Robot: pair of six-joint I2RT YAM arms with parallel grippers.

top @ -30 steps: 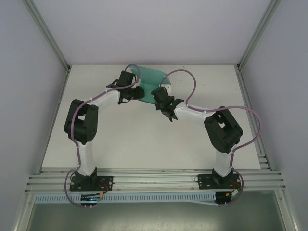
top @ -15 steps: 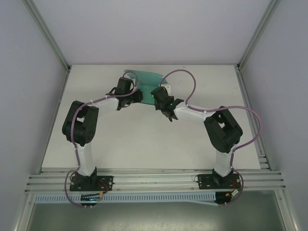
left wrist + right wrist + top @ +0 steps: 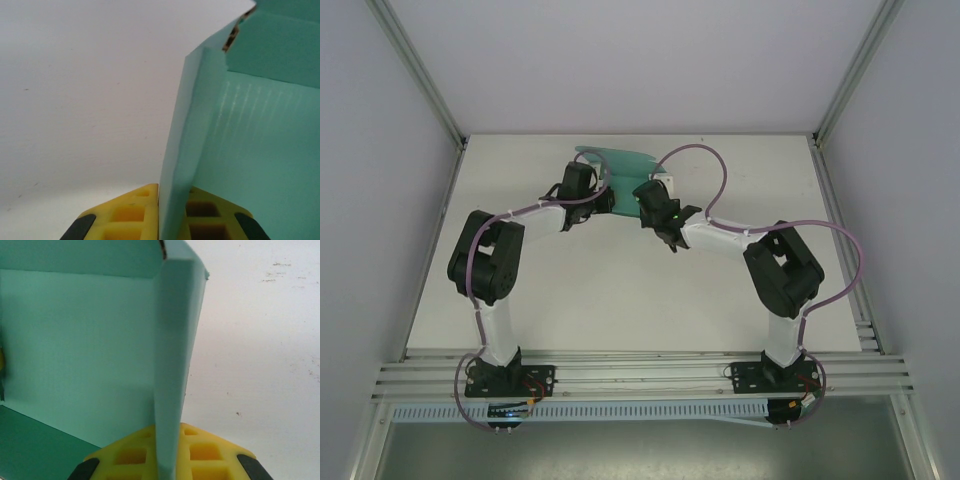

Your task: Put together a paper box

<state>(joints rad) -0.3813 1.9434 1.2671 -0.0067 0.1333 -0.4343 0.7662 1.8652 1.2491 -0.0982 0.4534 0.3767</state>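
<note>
Yellow-padded, the left gripper [image 3: 159, 205] is clamped on the left upright wall of the paper box [image 3: 620, 160], pinching the thin card between its pads. The teal-green box sits half-folded at the far middle of the white table [image 3: 620, 300]. At its right side, the right gripper [image 3: 167, 450] grasps the opposite upright wall likewise.
</note>
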